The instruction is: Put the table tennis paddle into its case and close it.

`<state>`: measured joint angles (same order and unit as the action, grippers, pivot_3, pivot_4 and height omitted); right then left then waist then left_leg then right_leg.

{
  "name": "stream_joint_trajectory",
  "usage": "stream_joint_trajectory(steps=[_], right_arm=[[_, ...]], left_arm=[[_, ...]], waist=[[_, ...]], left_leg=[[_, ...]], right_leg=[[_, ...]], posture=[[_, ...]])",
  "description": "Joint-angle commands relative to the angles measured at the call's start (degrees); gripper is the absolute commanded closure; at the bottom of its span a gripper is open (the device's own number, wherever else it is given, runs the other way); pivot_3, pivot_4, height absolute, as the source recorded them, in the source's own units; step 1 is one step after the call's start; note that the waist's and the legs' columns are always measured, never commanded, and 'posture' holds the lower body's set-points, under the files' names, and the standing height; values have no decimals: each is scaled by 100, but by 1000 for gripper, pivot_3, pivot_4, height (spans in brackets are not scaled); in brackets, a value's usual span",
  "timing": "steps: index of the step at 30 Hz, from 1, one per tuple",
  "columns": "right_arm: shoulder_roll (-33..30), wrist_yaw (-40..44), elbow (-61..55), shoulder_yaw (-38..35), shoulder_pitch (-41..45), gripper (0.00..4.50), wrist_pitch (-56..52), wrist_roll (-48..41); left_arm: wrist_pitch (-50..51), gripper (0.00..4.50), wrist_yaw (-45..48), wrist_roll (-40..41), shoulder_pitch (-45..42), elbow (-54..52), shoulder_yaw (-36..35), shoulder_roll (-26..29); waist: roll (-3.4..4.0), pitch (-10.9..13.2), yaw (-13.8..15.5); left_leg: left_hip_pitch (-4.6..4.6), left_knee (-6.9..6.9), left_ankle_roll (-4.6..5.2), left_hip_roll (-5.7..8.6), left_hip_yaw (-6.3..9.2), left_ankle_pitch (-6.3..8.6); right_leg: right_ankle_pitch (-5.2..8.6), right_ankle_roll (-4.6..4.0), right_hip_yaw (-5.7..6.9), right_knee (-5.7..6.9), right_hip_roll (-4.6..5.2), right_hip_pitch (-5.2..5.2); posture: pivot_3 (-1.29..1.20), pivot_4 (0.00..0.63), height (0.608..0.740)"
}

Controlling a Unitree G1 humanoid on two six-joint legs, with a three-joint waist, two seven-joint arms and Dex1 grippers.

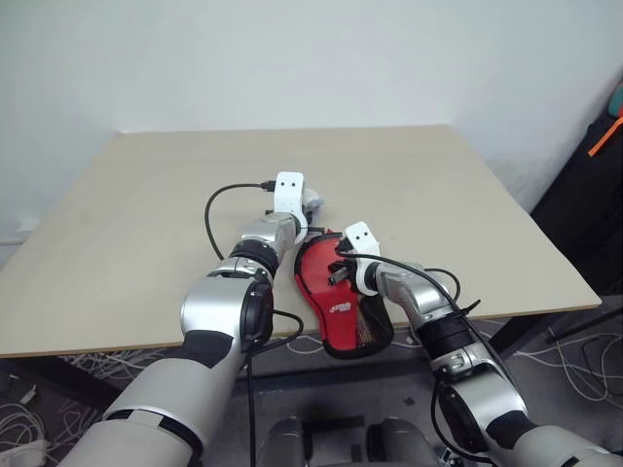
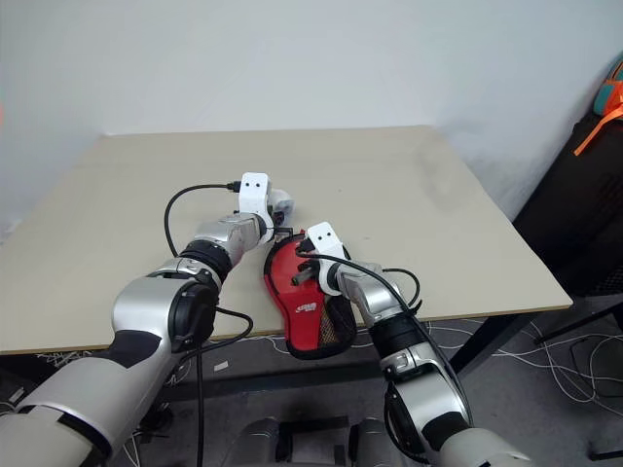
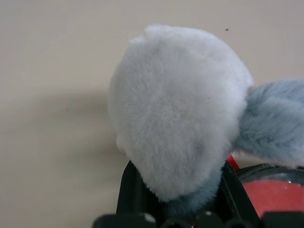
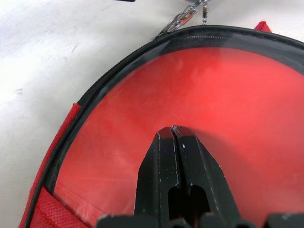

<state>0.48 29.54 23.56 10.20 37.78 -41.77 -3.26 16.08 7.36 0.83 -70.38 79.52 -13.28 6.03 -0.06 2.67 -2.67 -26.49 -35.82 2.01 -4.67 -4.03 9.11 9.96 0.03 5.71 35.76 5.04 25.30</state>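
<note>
The case lies on the pale surface at its near edge, with its narrow end hanging past that edge toward the robot. Its clear plastic side faces up, and the red face of the paddle shows through the plastic, so the paddle is inside the case. A black zip rim runs round the clear window, and a white logo sits on the red panel near the narrow end.

The right pincer rests over the clear window of the case, its two black fingers pressed together with nothing between them.

The left pincer is at the far end of the case, narrowly parted and clamped on a fluffy grey-white ball. A short metal chain runs from the top of the case's rim toward that ball. The ball hovers just beyond the case's round end, over the bare surface.
</note>
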Motion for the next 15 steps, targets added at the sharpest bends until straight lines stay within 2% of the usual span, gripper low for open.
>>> stream_joint_trajectory(steps=[1,15], right_arm=[[20,89,372,344,-371,4500,-546,27],[5,17,186,288,-500,4500,-637,23]], left_arm=[[-277,4252,-37,-38,-389,-161,-41,-100],[-765,4252,-391,42,-429,-154,-369,-295]], waist=[[0,0,0],[1,0,2]], left_leg=[[0,-2,0,0,0,0],[-3,-3,0,0,0,0]], right_leg=[[0,0,0,0,1,-1],[-1,0,2,-4,3,-1]], posture=[[0,0,722],[0,0,722]])
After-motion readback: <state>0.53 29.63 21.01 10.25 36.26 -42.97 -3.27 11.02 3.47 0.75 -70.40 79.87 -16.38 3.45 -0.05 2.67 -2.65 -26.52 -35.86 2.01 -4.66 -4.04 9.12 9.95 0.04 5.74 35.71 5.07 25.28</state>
